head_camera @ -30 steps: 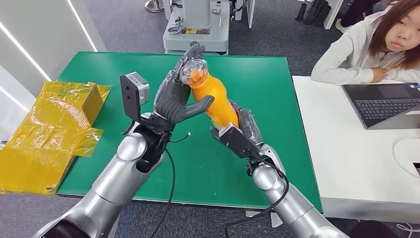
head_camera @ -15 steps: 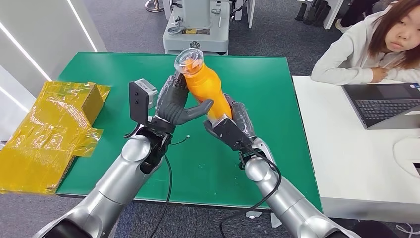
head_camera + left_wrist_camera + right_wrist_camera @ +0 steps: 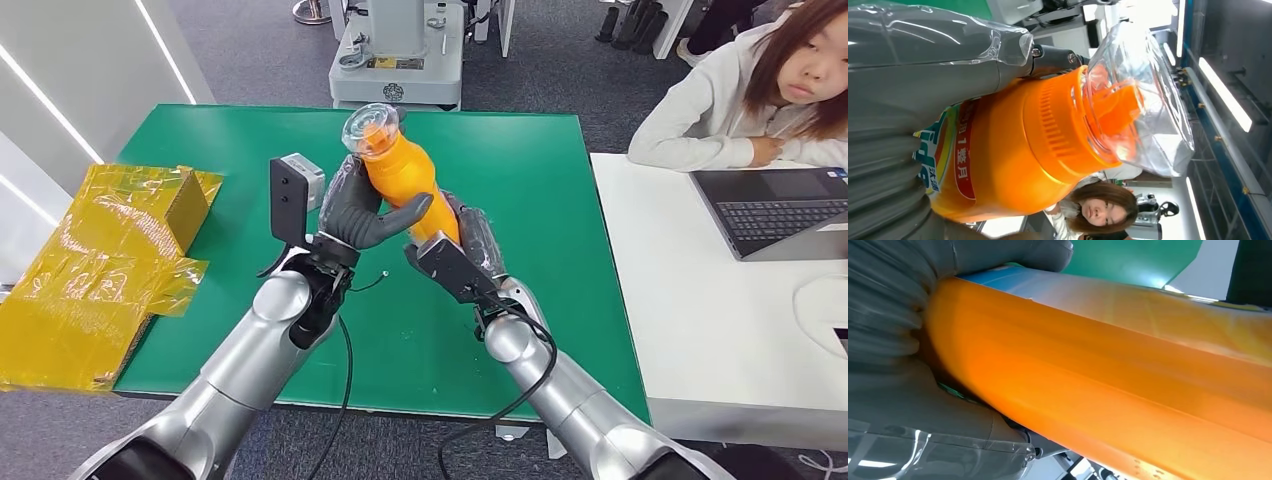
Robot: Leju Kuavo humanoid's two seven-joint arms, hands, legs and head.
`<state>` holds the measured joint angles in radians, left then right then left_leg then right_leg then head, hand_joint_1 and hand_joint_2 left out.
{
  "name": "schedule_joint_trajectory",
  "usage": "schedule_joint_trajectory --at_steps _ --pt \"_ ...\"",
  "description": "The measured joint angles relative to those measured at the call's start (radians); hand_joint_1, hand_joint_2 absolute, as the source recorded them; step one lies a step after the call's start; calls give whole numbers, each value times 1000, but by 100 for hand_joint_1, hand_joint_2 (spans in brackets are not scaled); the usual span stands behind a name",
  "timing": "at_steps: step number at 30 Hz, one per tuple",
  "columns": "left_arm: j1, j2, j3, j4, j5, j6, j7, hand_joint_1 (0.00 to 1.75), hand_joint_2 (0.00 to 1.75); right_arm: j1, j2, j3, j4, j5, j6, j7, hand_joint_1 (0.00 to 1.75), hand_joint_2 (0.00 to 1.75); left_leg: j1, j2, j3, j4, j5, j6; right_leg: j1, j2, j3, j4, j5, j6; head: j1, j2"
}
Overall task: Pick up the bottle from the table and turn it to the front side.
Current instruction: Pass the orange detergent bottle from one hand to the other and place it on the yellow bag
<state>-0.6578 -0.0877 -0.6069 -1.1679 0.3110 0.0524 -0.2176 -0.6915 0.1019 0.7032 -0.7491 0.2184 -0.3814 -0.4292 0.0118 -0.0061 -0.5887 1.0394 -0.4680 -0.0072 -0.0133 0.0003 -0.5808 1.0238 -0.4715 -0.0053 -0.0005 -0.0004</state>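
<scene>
So the orange plastic bottle with the clear dome cap (image 3: 400,170) is well up off the green counter (image 3: 540,200) now, held between both hands. Compared with a second ago it's been tipped more upright, cap pointing up and away toward the far edge, and the left hand (image 3: 358,212) has slid from up around the cap down to the middle of the body. The right hand (image 3: 462,248) is wrapped around the lower end, so both are grasping the bottle.

My read: the pickup is done and we're mid-handover, with the right hand passing the bottle to the left.

Hard to say which way the front faces. From the left wrist view a bit of printed label (image 3: 950,155) peeks out beside the thumb, but most of it is covered. The right wrist view is basically orange plastic, with a sliver of pale blue label. The bottle's base is hidden inside the right hand.
</scene>
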Motion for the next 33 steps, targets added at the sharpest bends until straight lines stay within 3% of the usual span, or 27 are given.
schedule_joint_trajectory --at_steps 4,7,10,14,15,23,33 --pt "-4 -4 0 15 39 6 4 175 175 -2 0 9 13 -11 -10 0 164 175 0 0 0 0 0 0 0 0 0 0 0 0 0 0" --pt "-5 -4 0 24 62 10 0 175 175 -2 0 11 19 -20 -15 0 151 175 0 0 0 0 0 0 0 0 0 0 0 0 0 0" --pt "-7 -2 0 27 81 12 -1 175 175 -2 -1 15 20 -29 -17 0 104 175 0 0 0 0 0 0 0 0 0 0 0 0 0 0" --pt "-12 5 -1 27 105 14 -1 175 175 0 -3 20 12 -68 -12 2 10 175 0 0 0 0 0 0 0 0 0 0 0 0 0 0" --pt "-13 7 -1 27 110 14 -1 175 175 2 -5 21 7 -83 -8 3 0 175 0 0 0 0 0 0 0 0 0 0 0 0 0 0" --pt "-11 37 -2 18 119 3 -25 175 175 60 -51 -8 -102 -191 23 20 0 175 0 0 0 0 0 0 0 0 0 0 0 0 0 0" --pt "-6 154 17 9 -333 30 -133 175 175 231 -176 -152 -427 -223 8 5 0 175 0 0 0 0 0 0 0 0 0 0 0 0 0 0"
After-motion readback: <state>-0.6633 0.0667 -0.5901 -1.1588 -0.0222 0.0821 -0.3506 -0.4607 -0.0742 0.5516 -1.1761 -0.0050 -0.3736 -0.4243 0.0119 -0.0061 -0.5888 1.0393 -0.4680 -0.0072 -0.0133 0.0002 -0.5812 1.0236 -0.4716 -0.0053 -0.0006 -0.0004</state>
